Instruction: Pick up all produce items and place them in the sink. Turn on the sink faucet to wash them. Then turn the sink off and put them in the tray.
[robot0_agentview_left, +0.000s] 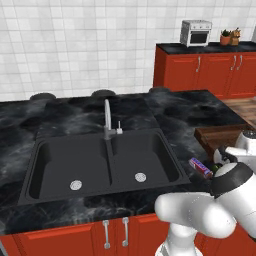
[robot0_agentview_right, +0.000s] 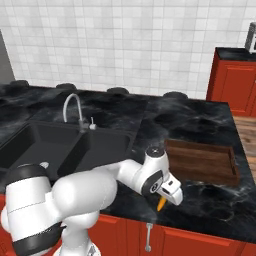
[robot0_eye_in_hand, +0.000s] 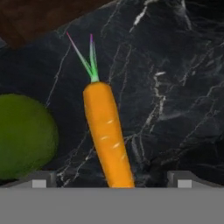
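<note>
The jaws are spread wide over the carrot on the black worktop; the lime is seen just beside it, the tray near.

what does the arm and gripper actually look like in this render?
Glossy white, rounded arm segments with dark grey-black bands at the joints, one broad dark band at the shoulder-like joint. The hand ends in a white wedge-shaped housing. The gripper has two small grey, blocky fingertips with lighter square pads. No cables can be made out, but there is a dark round marking on the wrist.
</note>
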